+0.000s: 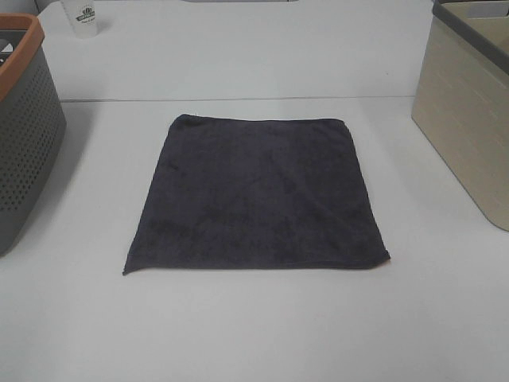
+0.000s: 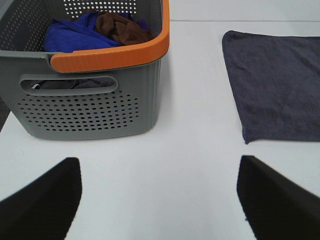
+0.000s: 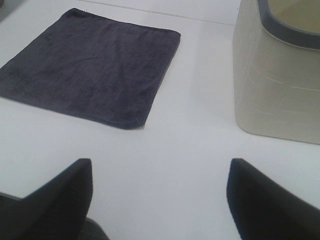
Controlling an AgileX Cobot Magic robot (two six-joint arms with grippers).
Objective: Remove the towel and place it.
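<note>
Nearest the cameras, both claws hang over bare white counter with nothing between their fingers. The left claw is spread wide, its two dark fingertips standing far apart, and the right claw is spread just as wide and equally empty.

Ahead of them the towel lies flat and fully opened in the middle of the counter, a dark charcoal square with no real long axis; its edges run roughly parallel to the counter's front. From the left claw it lies forward and toward the robot's right, with its near corner closest. From the right claw it lies forward and toward the robot's left, near corner closest. Neither arm looks clearly nearer; each faces its own front corner across a strip of open counter, so either corner seems a fair place to pinch. The hem lies tight against the surface, so a grasp would probably need to press down and gather the cloth.

Farther out, the towel is well apart from both containers. The grey perforated basket with an orange rim stands at the left, holding blue and brown cloths, and a beige bin stands at the right. A white cup sits at the far back left, well clear of any path
</note>
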